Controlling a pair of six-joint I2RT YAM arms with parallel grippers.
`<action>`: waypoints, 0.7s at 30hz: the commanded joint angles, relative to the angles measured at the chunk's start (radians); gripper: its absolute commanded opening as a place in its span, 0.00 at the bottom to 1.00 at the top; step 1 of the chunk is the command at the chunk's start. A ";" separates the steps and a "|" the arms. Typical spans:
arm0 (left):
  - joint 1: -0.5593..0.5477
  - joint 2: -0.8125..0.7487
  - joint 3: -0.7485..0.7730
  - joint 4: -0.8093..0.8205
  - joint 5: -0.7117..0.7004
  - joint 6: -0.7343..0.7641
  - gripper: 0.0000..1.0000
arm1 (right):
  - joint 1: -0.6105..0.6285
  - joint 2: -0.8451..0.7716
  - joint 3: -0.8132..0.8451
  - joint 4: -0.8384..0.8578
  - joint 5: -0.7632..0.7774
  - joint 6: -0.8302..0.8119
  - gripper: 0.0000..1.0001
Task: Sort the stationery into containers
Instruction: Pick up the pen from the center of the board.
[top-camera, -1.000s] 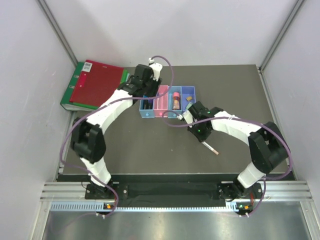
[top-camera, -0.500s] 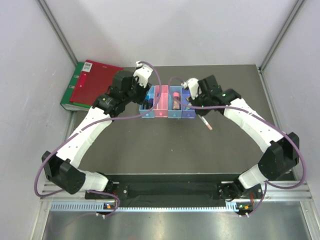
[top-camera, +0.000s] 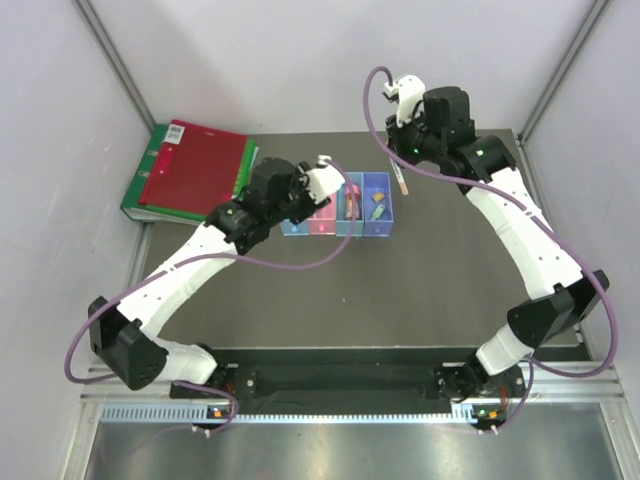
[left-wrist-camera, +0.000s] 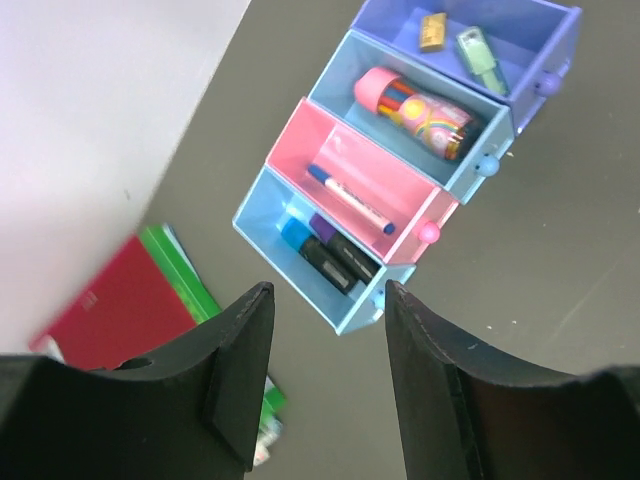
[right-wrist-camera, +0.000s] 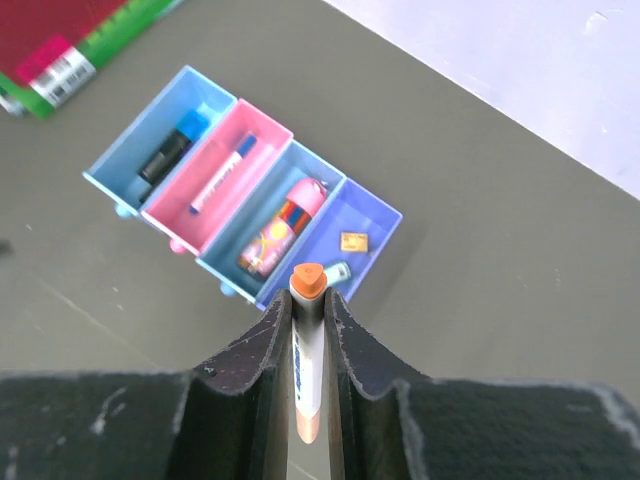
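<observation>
The right end effector (right-wrist-camera: 307, 300) clamps a thin orange-tipped pen (right-wrist-camera: 306, 370) between narrow fingers, raised above the bench over the edge of the purple-blue bin (right-wrist-camera: 375, 215), at one end of the row of four bins (top-camera: 325, 218). The left end effector (left-wrist-camera: 326, 295) is half open and empty, and hovers over the opposite light blue bin (left-wrist-camera: 285, 275).

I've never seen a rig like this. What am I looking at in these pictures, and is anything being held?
The left arm and right arm are robots bolted at the near edge of a table. The wide picture looks down from above; the other two come from cameras on the wrists. On the table lie binders and a row of four bins holding highlighters, a white pen, a bottle, a tan block and a green marker. The left fingers are open and empty. The right fingers pinch a thin pen.
</observation>
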 joint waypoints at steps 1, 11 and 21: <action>-0.095 -0.051 -0.092 0.162 -0.093 0.301 0.53 | -0.039 0.049 0.087 0.003 -0.087 0.081 0.00; -0.239 -0.173 -0.554 0.843 0.105 1.312 0.53 | -0.049 0.042 0.046 -0.019 -0.231 0.096 0.00; -0.239 0.037 -0.669 1.366 0.398 1.620 0.59 | 0.003 0.013 -0.086 -0.034 -0.445 0.098 0.00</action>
